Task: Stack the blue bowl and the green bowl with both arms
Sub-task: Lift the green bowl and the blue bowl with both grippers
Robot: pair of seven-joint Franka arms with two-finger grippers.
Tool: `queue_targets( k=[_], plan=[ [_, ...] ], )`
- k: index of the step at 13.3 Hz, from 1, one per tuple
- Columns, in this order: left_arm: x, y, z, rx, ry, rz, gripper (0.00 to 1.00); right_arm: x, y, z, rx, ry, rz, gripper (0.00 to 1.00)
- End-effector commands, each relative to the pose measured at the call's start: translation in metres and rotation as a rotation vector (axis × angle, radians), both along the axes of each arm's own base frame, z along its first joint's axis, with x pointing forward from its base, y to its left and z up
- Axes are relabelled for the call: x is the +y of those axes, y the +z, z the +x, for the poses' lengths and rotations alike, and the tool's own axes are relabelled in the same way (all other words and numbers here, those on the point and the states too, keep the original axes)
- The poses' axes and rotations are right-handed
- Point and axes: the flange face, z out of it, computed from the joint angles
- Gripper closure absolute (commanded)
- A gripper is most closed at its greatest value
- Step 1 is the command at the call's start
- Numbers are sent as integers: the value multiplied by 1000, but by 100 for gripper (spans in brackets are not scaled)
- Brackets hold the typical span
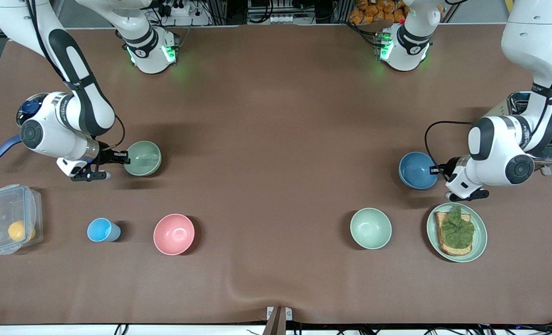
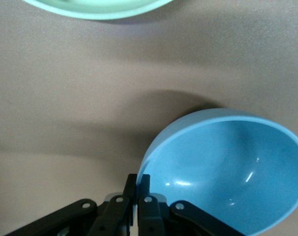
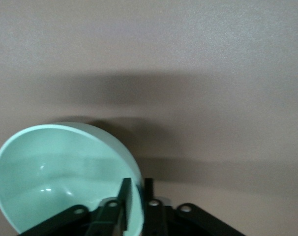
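The blue bowl (image 1: 415, 171) is at the left arm's end of the table. My left gripper (image 1: 440, 171) is shut on its rim, one finger inside and one outside. In the left wrist view the blue bowl (image 2: 227, 172) is tilted in my left gripper (image 2: 139, 183) with a shadow under it. The sage-green bowl (image 1: 144, 159) is at the right arm's end. My right gripper (image 1: 126, 158) is closing on its rim. In the right wrist view the green bowl (image 3: 65, 172) is tilted in my right gripper (image 3: 136, 188).
A paler mint bowl (image 1: 370, 228) and a plate with toast (image 1: 476, 242) lie nearer the front camera than the blue bowl. A pink bowl (image 1: 174, 234), a light-blue cup (image 1: 103, 230) and a clear box (image 1: 6, 204) lie nearer than the green bowl. A toaster (image 1: 520, 103) stands by the left arm.
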Motion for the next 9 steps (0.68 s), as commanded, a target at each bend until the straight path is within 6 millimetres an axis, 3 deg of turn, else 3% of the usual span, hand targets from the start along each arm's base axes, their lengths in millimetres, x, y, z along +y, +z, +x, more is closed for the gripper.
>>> queue_targets(
  k=[1, 3, 6, 9],
  plan=[
    [3, 7, 4, -14, -23, 4, 100, 2, 5, -1, -1, 13, 20, 100],
    [0, 43, 9, -22, -41, 2, 100, 9, 14, 3, 31, 15, 33, 100],
    [-24, 121, 42, 9, -75, -26, 100, 14, 47, 24, 102, -64, 49, 100],
    [-56, 166, 55, -19, -108, -52, 100, 39, 78, 39, 142, -122, 38, 100]
  ],
)
